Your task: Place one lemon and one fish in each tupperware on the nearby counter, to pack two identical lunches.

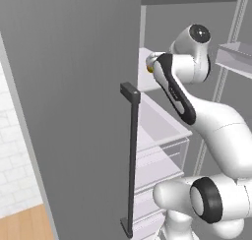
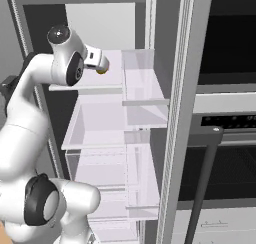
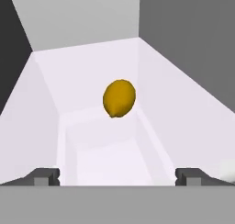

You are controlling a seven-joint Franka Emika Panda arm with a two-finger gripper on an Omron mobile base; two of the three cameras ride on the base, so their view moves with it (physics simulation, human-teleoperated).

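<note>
A yellow lemon (image 3: 119, 98) lies on a pale shelf (image 3: 92, 149) inside the open fridge, a short way ahead of my gripper (image 3: 118, 177). The gripper is open, its two dark fingertips (image 3: 46, 176) wide apart with nothing between them. In the right base view the lemon (image 2: 101, 71) peeks out just below the hand, at the upper shelf. It shows as a yellow spot (image 1: 149, 68) by the wrist in the left base view. A strip of light-brown wooden floor (image 1: 24, 226) lies at the lower left, under a white brick wall. The fish and the tupperware are out of view.
The grey fridge door (image 1: 74, 111) with a dark vertical handle (image 1: 132, 160) stands open to the left of the arm. Clear shelves and drawers (image 2: 100, 173) stack below the hand. Door bins (image 2: 142, 83) hang to the right. A dark oven (image 2: 230, 163) stands beyond the fridge's right wall.
</note>
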